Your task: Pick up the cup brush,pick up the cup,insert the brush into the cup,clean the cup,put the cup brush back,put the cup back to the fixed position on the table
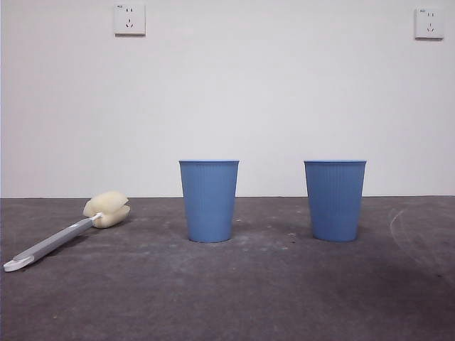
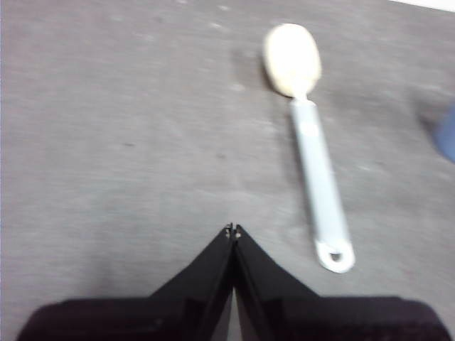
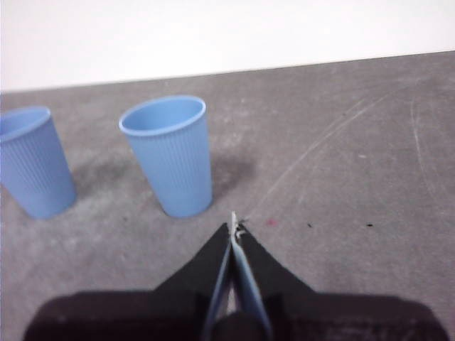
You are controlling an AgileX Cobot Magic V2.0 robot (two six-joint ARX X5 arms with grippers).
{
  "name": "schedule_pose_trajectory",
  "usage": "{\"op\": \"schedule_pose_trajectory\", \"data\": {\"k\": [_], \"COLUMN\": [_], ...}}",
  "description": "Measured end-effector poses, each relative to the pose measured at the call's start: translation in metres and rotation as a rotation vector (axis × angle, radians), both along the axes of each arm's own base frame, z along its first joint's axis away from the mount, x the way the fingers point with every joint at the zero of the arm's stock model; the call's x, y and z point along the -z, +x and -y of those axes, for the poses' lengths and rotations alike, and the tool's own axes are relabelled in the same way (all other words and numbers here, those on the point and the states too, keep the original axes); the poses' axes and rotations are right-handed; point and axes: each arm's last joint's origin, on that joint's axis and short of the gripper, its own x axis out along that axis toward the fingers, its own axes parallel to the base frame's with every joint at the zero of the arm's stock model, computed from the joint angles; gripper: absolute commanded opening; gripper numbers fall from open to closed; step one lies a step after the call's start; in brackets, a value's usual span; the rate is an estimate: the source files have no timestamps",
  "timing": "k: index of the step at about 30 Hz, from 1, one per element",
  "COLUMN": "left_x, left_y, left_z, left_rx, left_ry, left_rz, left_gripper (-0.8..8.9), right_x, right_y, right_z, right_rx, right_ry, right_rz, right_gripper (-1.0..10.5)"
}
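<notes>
The cup brush (image 1: pixel 67 233) lies flat on the table (image 1: pixel 227 298) at the left, its cream sponge head (image 1: pixel 107 209) toward the back and its white handle end toward the front. In the left wrist view the brush (image 2: pixel 313 156) lies a short way off from my left gripper (image 2: pixel 232 231), which is shut and empty above the bare table. Two identical blue cups stand upright: one at the centre (image 1: pixel 209 200) and one to its right (image 1: pixel 335 199). My right gripper (image 3: pixel 234 226) is shut and empty, well short of the nearer cup (image 3: pixel 173 154); the other cup (image 3: pixel 32 162) stands further off.
A white wall with two sockets (image 1: pixel 129 19) stands behind the table's back edge. Pale curved scratches (image 1: pixel 398 227) mark the table at the right. Neither arm shows in the front view.
</notes>
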Motion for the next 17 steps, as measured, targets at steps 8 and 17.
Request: {"op": "schedule_pose_trajectory", "data": {"k": [8, 17], "left_x": [-0.058, -0.129], "left_y": [-0.001, -0.013], "left_z": [0.002, 0.006], "left_rx": [0.068, 0.164], "left_ry": [-0.050, -0.089], "left_rz": [0.051, 0.023], "left_gripper": [-0.07, -0.07], "right_x": [-0.051, -0.116], "right_y": [-0.008, -0.011], "right_z": [0.000, -0.004], "right_rx": [0.009, -0.117], "right_ry": [0.115, 0.112], "right_rz": [0.092, -0.014], "right_gripper": [-0.1, -0.1]}}
